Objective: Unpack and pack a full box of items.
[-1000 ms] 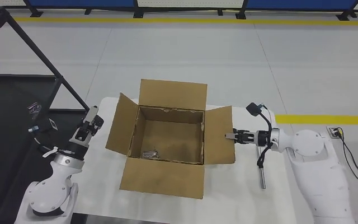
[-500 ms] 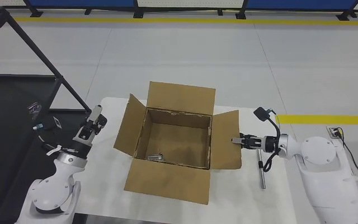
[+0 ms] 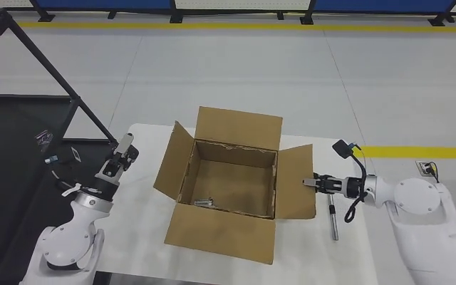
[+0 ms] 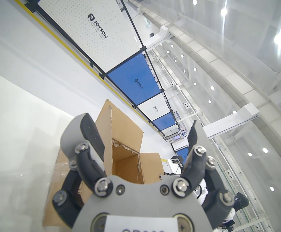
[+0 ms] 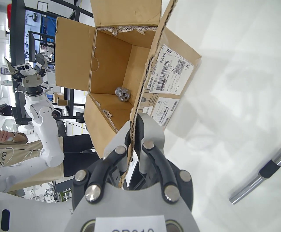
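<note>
White table [image 3: 306, 246] on a pale grey floor [image 3: 235, 71]. Yellow line [image 3: 214, 26] runs across the far floor. A shorter yellow strip [image 3: 402, 152] lies off the table's right side. Black frame [image 3: 57, 77] slants over a dark mat [image 3: 21, 142] at the left. Behind it all, blue panels [image 4: 134, 85] and white perforated boards [image 4: 87, 33] alternate in a row. Ceiling lamps [image 4: 223, 12] lit.

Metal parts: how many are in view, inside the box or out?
2. A small metal cylinder lies on the floor of the cardboard box by its near wall; a metal rod lies on the table outside the right flap. The near wall may hide more.
</note>
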You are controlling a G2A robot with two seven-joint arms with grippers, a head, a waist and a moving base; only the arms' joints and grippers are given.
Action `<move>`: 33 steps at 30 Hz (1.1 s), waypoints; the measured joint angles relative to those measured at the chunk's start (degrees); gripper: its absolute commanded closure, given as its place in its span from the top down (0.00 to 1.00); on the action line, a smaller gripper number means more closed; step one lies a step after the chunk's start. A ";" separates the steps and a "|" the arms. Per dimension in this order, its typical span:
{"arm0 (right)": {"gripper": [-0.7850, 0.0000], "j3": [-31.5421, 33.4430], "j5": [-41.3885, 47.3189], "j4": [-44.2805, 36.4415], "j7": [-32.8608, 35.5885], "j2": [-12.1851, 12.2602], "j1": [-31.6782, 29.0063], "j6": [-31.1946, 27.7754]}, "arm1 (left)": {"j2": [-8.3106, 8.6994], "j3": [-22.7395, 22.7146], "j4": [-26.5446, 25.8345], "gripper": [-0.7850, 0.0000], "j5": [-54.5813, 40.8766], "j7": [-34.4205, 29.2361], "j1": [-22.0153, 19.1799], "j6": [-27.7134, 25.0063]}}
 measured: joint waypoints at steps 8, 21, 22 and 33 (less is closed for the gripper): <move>1.00 0.31 -1.80 -1.52 -1.83 0.88 -0.52 2.31 | -0.06 0.28 0.29 1.00 0.20 -0.07 -0.22 0.17; 1.00 9.00 -12.01 -18.54 -5.46 2.94 -11.40 10.88 | -0.16 1.11 0.62 1.00 0.64 -0.41 -1.45 0.55; 1.00 8.95 -11.64 -18.34 -5.46 2.93 -11.30 10.79 | -0.19 1.31 0.59 1.00 0.59 -0.39 -1.64 0.65; 1.00 4.66 -18.80 -17.76 -2.81 3.35 -9.91 17.21 | -0.36 3.01 0.48 1.00 1.54 -0.61 -3.02 0.97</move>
